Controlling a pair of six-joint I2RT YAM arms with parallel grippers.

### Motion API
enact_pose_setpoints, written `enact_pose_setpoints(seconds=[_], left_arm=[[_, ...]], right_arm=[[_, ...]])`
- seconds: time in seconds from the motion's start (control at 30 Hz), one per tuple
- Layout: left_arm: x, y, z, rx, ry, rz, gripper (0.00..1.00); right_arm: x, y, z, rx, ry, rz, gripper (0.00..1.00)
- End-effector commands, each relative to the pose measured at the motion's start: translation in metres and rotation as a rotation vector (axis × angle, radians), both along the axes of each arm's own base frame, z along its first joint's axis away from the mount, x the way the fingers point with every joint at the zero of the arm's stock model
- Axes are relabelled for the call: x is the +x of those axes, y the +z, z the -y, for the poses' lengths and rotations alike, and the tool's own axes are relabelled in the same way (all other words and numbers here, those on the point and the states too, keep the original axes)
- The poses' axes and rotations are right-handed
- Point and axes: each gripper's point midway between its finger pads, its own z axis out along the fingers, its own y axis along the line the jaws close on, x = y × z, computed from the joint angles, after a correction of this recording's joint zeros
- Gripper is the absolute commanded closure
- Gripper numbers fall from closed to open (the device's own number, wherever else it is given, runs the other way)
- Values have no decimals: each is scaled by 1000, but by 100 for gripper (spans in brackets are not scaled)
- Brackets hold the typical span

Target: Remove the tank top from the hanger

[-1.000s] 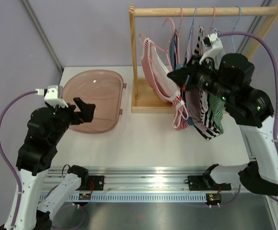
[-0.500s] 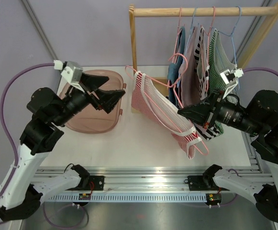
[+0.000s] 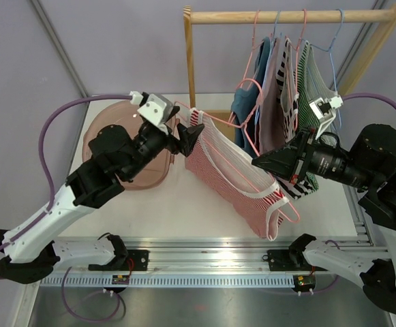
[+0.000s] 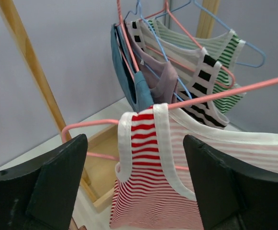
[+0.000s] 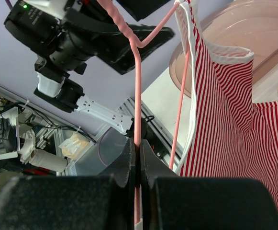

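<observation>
The right gripper [image 3: 259, 162] sits right of centre in the top view, its two fingers pressed together on the thin wire of the pink hanger [image 5: 138, 96]. In the right wrist view the wire runs straight up from between the closed pads. On that hanger hangs the red-and-white striped tank top [image 3: 233, 178]. It is stretched slantwise across the middle of the frame, well below the wooden rail [image 3: 286, 15], with its hem drooping toward the lower centre above the white table [image 3: 184, 211].

At the top's upper left end is the left gripper [image 3: 186, 136], its jaws spread wide. In the left wrist view its two black fingers [image 4: 57, 182] stand at the lower left and lower right, and the white-edged shoulder strap is between them. I cannot tell whether either finger touches the cloth.

At the upper right, four more garments [image 3: 286, 82] hang on hangers from the rail. A pink basin [image 3: 105, 119] lies at the left, partly behind the left arm.
</observation>
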Motion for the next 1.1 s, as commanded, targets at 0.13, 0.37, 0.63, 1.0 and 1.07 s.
enact_pose_setpoints(seconds=[0.13,0.37,0.63,1.0,1.07], left_arm=[[26,-4,5,26,117,16,53],[30,-13,-3,15,166,-11,90],[50,-17,-60,-24,467,-83,100],[75,-59,-84,-107,484,-371,100],[69,-67,-70,-102,399,-415,100]], right_arm=[[-12,17,10,31,0,86,100],[8,-6,19,-57,-100,99,100],[-24,-47,17,-125,79,165,100],[-74,-33,48,-3,111,434,100],[-71,-32,51,17,71,455,100]])
